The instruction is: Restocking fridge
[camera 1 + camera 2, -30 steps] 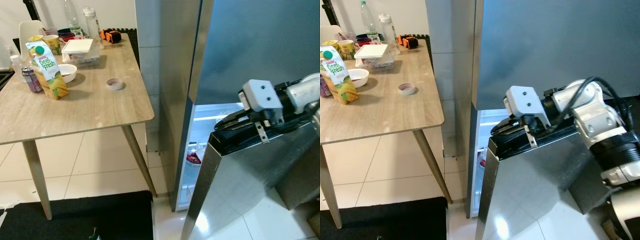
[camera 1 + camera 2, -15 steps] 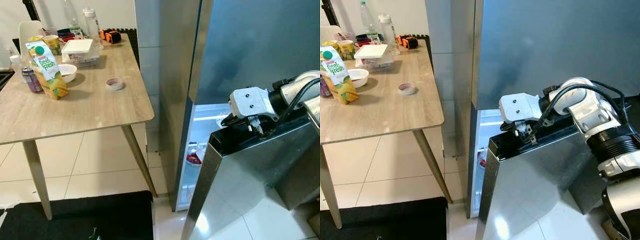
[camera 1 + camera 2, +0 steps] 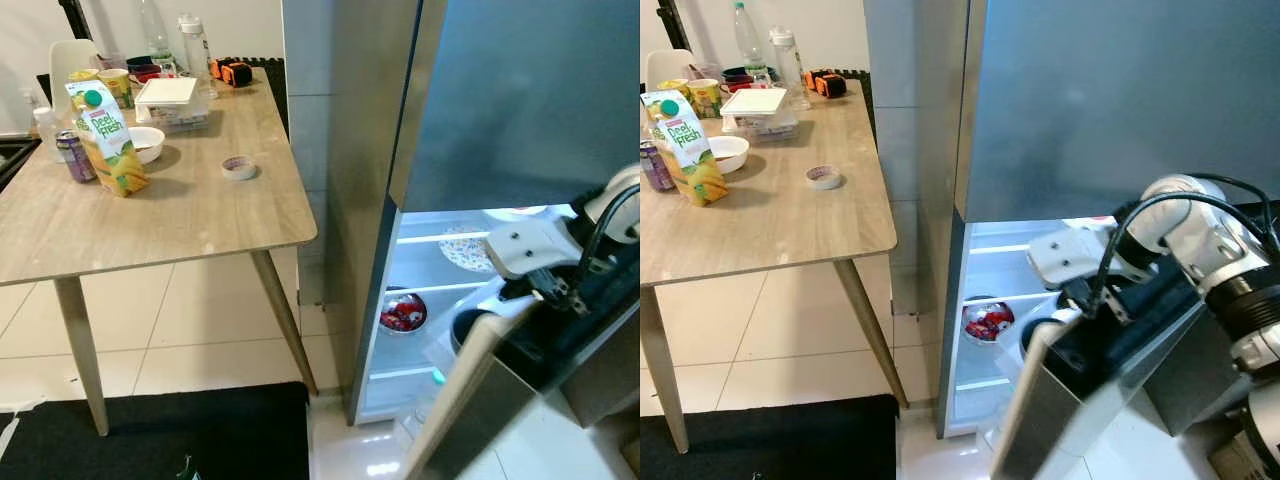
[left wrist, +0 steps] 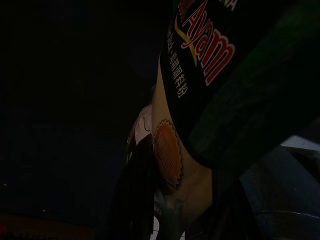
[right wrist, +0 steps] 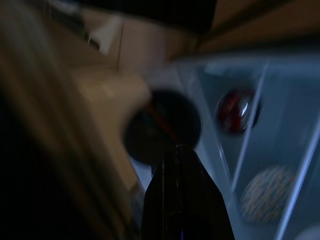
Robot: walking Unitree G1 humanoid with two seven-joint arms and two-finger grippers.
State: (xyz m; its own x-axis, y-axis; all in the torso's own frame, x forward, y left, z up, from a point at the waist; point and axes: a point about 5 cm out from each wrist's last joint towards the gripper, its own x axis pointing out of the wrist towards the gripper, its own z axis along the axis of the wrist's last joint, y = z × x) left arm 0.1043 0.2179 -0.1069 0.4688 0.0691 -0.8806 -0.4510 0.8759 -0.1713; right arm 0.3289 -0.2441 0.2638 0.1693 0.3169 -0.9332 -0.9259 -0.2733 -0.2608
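Fridge [image 3: 360, 200], a tall steel one, stands at the right of the scene, its lower door [image 3: 1040, 420] swung partly open toward the robot with the right gripper [image 3: 1080, 300] hooked over the door's top edge; whether its fingers are open or closed cannot be told, as they are hidden behind the edge and the right wrist view is blurred. Inside the lit lower compartment, a bowl of red food [image 3: 403, 312] sits on a shelf at the left, a dark round pot [image 3: 468, 328] sits just right of it, close behind the door edge, and a speckled plate [image 3: 466, 248] rests on the shelf above. The left wrist view is very dark: a green packet printed "Ayam" [image 4: 210, 70] lies close against the left gripper's black fingers [image 4: 135, 200], but I cannot tell whether they are clamped on it. A black mat [image 3: 160, 435] covers the near floor at the left, with pale tiles beyond. Left of the fridge stands a wooden table [image 3: 190, 215]. On it, nearest, a roll of tape [image 3: 239, 167] lies alone toward the right; at the left a juice carton [image 3: 106, 137] stands upright, with a purple can [image 3: 72, 156] just beside it and a white bowl [image 3: 146, 144] behind. Farther back are a white lidded container [image 3: 170, 98], a yellow cup [image 3: 116, 87], two clear bottles [image 3: 192, 42] and an orange and black tape measure [image 3: 233, 72] at the far edge.
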